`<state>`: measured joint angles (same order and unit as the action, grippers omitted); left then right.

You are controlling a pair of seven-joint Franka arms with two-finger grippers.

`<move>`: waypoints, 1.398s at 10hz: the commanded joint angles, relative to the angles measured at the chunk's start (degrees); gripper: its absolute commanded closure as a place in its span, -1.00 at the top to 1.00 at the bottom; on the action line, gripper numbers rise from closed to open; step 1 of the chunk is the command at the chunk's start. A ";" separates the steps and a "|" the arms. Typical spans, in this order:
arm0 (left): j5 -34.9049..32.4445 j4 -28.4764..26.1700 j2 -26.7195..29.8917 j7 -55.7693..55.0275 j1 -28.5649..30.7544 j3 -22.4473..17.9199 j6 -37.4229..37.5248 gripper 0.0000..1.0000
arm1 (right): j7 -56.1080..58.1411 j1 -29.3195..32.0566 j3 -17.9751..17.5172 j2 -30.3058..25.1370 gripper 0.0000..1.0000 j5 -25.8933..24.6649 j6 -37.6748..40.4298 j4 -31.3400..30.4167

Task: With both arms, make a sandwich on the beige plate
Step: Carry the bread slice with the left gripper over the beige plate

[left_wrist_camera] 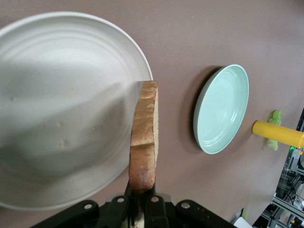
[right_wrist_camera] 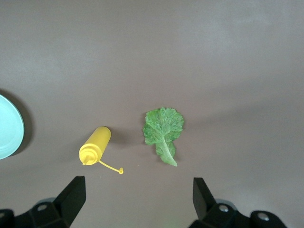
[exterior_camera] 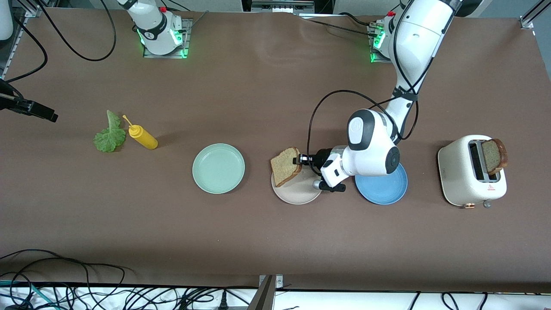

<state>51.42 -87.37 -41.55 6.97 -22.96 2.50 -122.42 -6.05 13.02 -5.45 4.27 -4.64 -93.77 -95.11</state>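
A high camera faces the arms' bases at twelve o'clock; both wrist cameras look down closer, sharing the mint-green plate point(exterior_camera: 218, 168) point(left_wrist_camera: 222, 109) point(right_wrist_camera: 8, 126).

I log one brown bench point(exterior_camera: 267, 241) carrying: lettuce leaf point(exterior_camera: 108, 137), yellow squeeze bottle point(exterior_camera: 143, 136), mint-green plate point(exterior_camera: 218, 168), beige plate point(exterior_camera: 297, 193), blue plate point(exterior_camera: 381, 190), cream toaster point(exterior_camera: 469, 177).

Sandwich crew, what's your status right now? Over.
Left gripper shut on bread slice, over beige plate. Right gripper open, waiting above lettuce leaf. Second slice in toaster. Nothing in the way.
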 commanded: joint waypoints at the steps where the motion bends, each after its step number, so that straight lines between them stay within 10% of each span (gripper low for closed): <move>1: 2.37 1.58 -1.08 2.08 -0.33 -0.65 -0.10 -1.00 | 1.13 0.51 -0.09 -0.32 1.00 1.04 0.26 0.10; 14: -0.62 1.50 3.85 -9.61 5.21 -0.92 12.04 -1.00 | 1.13 0.51 -0.09 -0.23 1.00 1.13 0.35 0.10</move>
<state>52.10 -85.14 -38.27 -2.58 -18.14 1.41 -111.33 -5.95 13.03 -5.45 4.27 -4.64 -93.77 -95.12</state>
